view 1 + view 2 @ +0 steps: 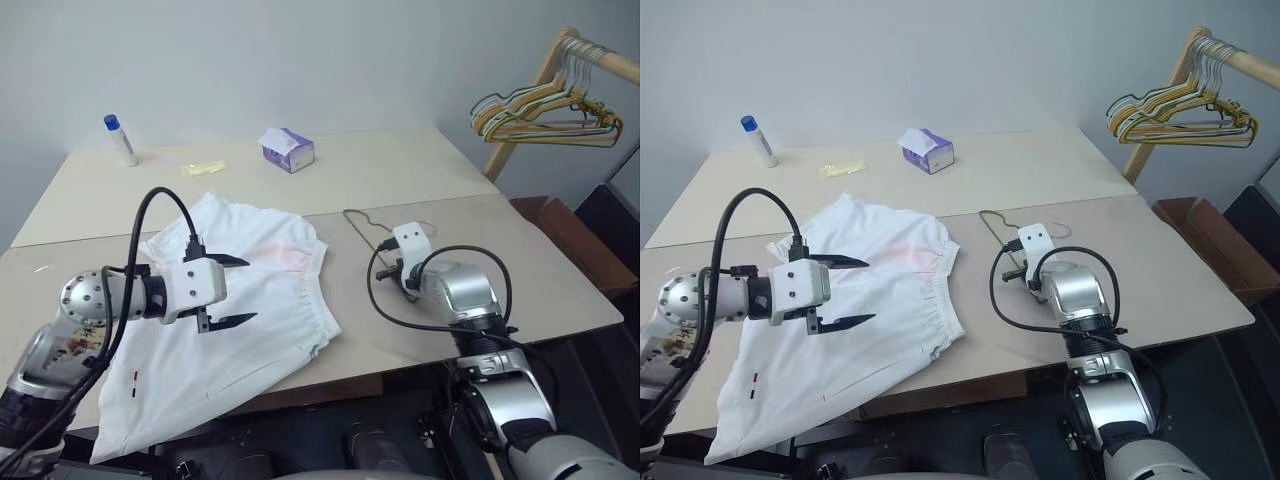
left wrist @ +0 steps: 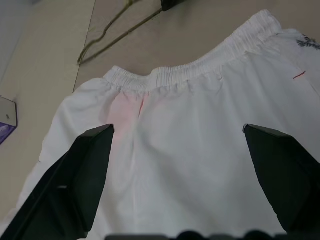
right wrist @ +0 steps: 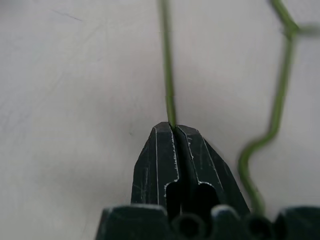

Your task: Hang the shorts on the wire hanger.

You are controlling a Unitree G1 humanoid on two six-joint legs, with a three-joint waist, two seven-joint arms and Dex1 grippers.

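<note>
Right hand (image 3: 172, 127) pinches the wire hanger (image 3: 169, 75) to lift it, left hand (image 1: 228, 292) hovers open over the shorts (image 1: 262, 300).

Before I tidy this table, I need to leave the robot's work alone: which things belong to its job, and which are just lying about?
Job:
shorts
wire hanger, pinched in the right hand

Lying about:
tissue box
blue-capped tube
yellow packet
hangers on the rack

Beige table (image 1: 420, 175): shorts (image 1: 250, 310), wire hanger (image 1: 362, 226), tissue box (image 1: 288, 150).
</note>
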